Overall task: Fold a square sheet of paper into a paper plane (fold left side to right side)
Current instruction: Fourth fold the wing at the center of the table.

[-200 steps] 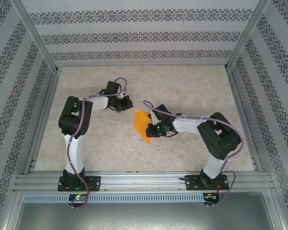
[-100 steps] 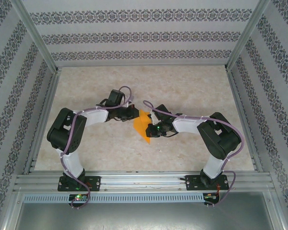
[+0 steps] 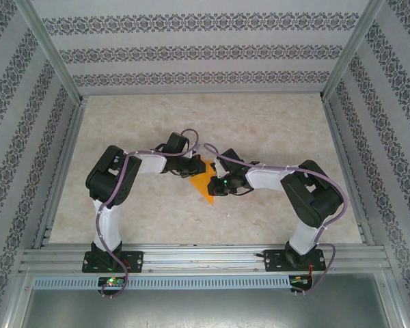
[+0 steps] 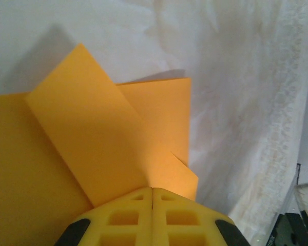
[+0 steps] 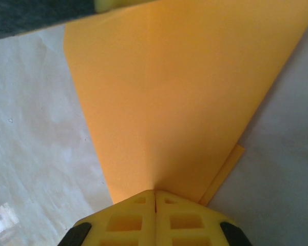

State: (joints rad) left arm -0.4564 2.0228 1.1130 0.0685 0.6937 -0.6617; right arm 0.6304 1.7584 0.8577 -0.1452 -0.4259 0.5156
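At the middle of the table [image 3: 273, 123], the left gripper [image 4: 152, 190] has its 2 yellow fingers pressed tight together, w/ the tips pressing down on the orange paper [image 4: 92, 133]. From that spot a long flap of paper stands up and leans to the left, w/ more flat paper under it & behind it.

Right gripper [image 5: 155, 192]: fingers also squeezed together, nipping the paper at a narrow end. The paper gets wider going away from the tips, like a fan. A thin 2nd layer peeks out on the right side, just under the top one.

From above, both grippers meet nose to nose, left one a bit farther back. The paper sits between & under them, near the table's middle, w/ a pointy corner sticking out toward the arm bases. It's partly folded, not flat.
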